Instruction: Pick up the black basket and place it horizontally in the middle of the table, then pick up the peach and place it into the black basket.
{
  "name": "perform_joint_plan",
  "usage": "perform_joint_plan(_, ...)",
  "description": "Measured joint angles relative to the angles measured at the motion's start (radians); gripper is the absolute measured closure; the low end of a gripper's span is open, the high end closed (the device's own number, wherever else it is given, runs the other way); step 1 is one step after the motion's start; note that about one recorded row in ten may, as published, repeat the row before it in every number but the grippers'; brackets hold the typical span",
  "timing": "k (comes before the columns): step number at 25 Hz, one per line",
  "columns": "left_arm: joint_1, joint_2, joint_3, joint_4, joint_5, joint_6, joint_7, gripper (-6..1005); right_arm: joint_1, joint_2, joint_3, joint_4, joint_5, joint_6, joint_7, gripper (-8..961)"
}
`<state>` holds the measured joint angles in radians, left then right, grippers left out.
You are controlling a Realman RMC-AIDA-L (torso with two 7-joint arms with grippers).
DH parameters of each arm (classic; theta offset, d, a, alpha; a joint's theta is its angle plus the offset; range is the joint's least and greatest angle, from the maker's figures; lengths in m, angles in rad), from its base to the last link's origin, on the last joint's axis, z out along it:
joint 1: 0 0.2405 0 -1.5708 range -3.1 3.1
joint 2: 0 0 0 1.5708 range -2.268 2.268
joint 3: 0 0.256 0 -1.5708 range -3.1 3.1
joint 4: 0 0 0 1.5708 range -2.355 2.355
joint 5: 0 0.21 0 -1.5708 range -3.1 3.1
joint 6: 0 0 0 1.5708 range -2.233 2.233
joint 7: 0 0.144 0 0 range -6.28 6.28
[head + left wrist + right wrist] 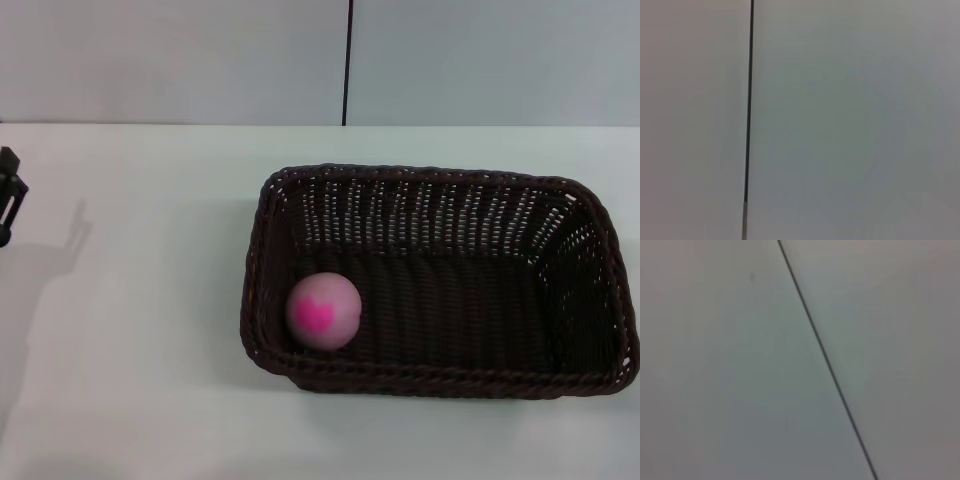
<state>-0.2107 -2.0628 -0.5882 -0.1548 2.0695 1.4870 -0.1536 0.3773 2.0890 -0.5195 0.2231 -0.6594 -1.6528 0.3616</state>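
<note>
The black basket [440, 285] lies lengthwise across the white table [130, 330], right of the middle. The peach [323, 311] rests inside the basket in its near left corner, its magenta blotch facing me. A small dark part of my left gripper [9, 196] shows at the far left edge of the head view, well away from the basket and holding nothing that I can see. My right gripper is out of view. Both wrist views show only a pale wall with a dark seam.
A grey wall with a vertical dark seam [348, 60] stands behind the table's far edge. The left gripper's shadow [40, 270] falls on the table's left part.
</note>
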Motion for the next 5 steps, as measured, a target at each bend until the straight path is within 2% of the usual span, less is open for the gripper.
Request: perform_joint_plan(5, 0.008, -0.003, -0.022, -0.01, 0.0, 0.035, -0.002, 183, 0.027, -0.004, -0.004, -0.015, -0.005, 0.003, 0.003, 355)
